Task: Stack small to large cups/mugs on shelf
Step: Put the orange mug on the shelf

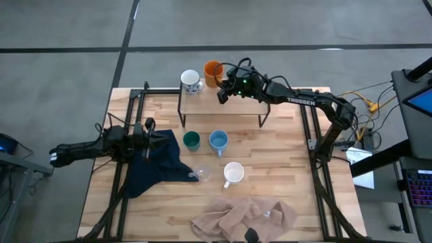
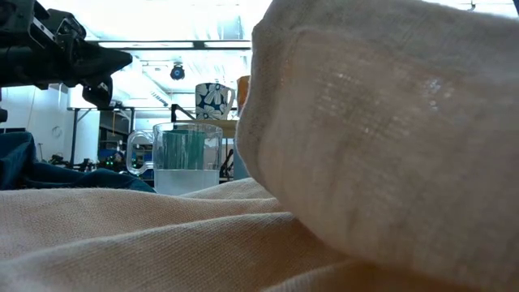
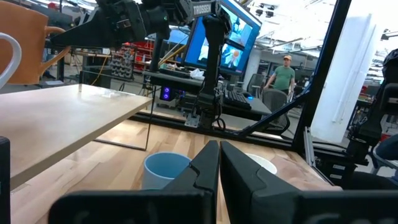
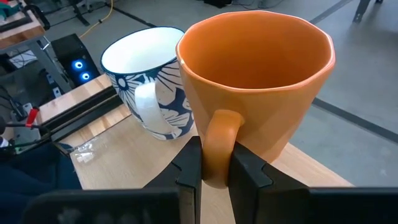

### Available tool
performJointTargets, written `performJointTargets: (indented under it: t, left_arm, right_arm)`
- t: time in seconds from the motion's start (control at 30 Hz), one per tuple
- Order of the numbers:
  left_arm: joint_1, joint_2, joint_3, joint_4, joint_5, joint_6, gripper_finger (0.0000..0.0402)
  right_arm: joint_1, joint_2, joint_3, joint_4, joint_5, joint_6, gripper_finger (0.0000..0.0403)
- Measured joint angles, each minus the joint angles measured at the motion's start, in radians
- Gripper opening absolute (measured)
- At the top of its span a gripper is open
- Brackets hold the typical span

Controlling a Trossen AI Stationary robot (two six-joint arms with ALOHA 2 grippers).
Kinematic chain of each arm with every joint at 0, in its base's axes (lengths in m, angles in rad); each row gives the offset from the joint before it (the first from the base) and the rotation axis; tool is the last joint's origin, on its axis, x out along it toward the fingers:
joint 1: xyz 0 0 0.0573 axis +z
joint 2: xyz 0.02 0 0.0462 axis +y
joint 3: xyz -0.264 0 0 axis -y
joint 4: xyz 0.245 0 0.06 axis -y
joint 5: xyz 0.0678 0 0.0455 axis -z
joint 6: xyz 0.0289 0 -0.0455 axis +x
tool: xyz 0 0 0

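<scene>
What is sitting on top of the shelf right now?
On the shelf stand the patterned mug and the orange mug, whose handle the right gripper pinches. The orange mug's base is hidden.

I see the tabletop [image 1: 283,202], light wood, carrying the shelf [image 1: 229,108] at its far edge. On the shelf: orange mug [image 1: 213,71] at my right hand [image 1: 221,93], patterned mug [image 1: 190,82] touching it on the far side. On the tabletop: dark blue cloth [image 1: 155,165] just by my left hand [image 1: 150,138], then green mug [image 1: 192,140], blue mug [image 1: 218,141], glass cup [image 1: 201,173], white mug [image 1: 233,173], beige cloth [image 1: 243,217] nearest the front edge.
</scene>
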State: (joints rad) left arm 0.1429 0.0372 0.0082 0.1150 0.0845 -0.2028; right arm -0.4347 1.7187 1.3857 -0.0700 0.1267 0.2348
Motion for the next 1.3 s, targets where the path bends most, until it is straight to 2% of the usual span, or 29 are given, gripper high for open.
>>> performJointTargets:
  t: [1.0,1.3]
  left_arm:
    - [0.000,0.002,0.000,0.000,0.009,0.000,0.0000]
    - [0.000,0.002,0.000,0.000,0.015,-0.002,0.0000]
  right_arm:
    - [-0.013,0.032,0.000,-0.020,-0.088,-0.064,0.0041]
    - [-0.015,0.068,-0.002,0.057,-0.084,-0.064,0.0041]
